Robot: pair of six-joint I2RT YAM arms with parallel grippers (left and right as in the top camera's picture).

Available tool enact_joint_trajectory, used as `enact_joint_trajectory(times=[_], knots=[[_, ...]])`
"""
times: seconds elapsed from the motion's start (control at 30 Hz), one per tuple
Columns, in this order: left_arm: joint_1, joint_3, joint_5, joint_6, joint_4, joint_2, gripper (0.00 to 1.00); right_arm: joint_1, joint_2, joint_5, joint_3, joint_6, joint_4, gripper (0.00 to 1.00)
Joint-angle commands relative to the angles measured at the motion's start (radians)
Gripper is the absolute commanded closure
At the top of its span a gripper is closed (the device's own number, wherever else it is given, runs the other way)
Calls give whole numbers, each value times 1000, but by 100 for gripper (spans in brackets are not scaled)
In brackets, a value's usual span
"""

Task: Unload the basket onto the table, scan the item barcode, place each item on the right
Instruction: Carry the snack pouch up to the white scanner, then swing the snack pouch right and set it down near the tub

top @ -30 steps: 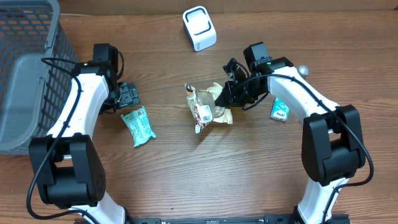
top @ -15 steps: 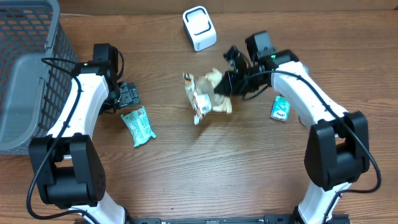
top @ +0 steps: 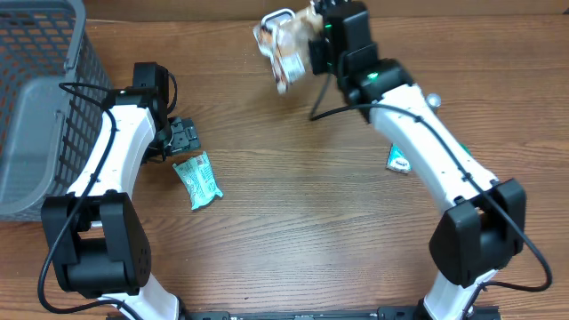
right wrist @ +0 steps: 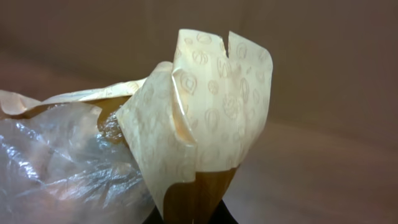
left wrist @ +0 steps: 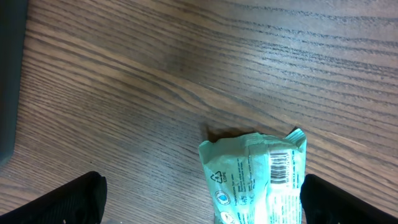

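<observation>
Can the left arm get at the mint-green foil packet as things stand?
Probably yes: the mint-green foil packet lies flat on the wooden table, right beside the open jaws of the left arm, with nothing on it or between them.

Your left wrist camera looks down on a brown wood-grain tabletop (left wrist: pixel 186 74). A mint-green crinkled plastic snack packet (left wrist: pixel 255 180) lies flat on it, its lower part cut off by the frame. A black barcode (left wrist: pixel 281 167) faces up near the packet's right side, with a recycling mark (left wrist: pixel 216 177) to its left. The left gripper (left wrist: pixel 206 204) gapes wide, black fingertips (left wrist: pixel 68 202) on either side of the packet and clear of it. There is a dark strip (left wrist: pixel 9 81) at the far left; you can't tell what it is.
</observation>
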Motion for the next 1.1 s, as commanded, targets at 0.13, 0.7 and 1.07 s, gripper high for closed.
enact_joint_trajectory(times=[0.13, 0.7, 1.07], knots=[[-2, -3, -6, 15, -2, -28, 0, 119, 100, 645, 20, -84, 348, 96], [-2, -3, -6, 15, -2, -28, 0, 118, 479, 591, 21, -858, 1218, 96], [-2, -3, -6, 15, -2, -28, 1, 107, 484, 643, 29, -862, 1427, 97]])
